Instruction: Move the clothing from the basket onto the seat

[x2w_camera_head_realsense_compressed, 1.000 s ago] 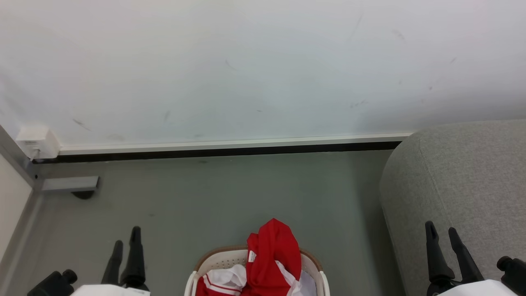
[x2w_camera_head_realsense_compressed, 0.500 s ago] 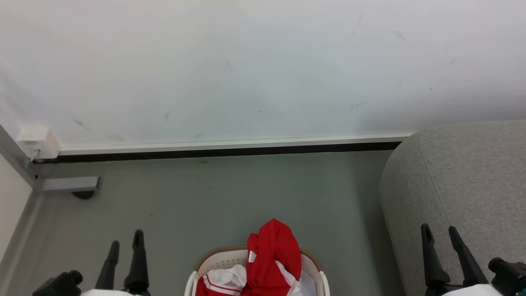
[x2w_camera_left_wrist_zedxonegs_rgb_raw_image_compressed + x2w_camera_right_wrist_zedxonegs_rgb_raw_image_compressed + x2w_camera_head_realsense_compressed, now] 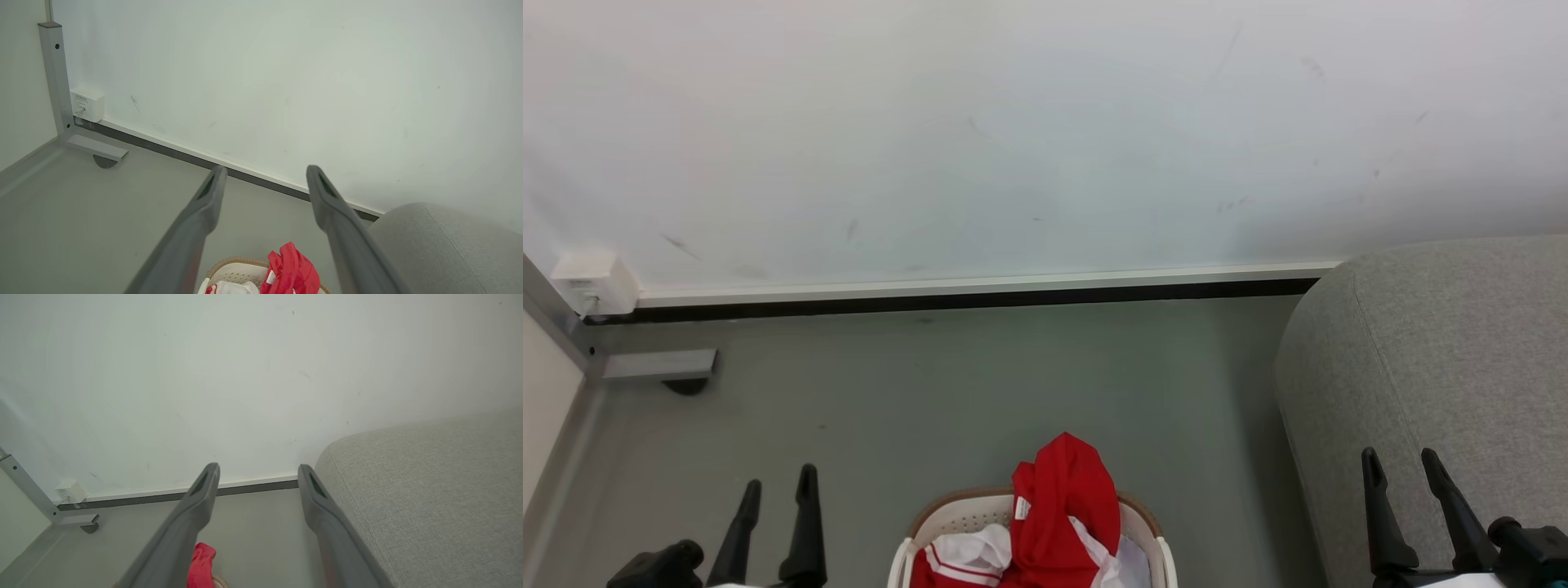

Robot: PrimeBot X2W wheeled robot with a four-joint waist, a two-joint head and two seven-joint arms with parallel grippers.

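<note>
Clothing heaped in basket, left claw and right claw both spread, empty

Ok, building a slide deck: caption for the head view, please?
Open, empty left gripper and right gripper flank a basket of red clothing; grey sofa at right.

The light is bright, soft and even. A faint shadow lies on the floor beside the sofa. The head view is sharp. In the wrist views the close fingers look soft and the wall goes greyer toward the corners.
</note>
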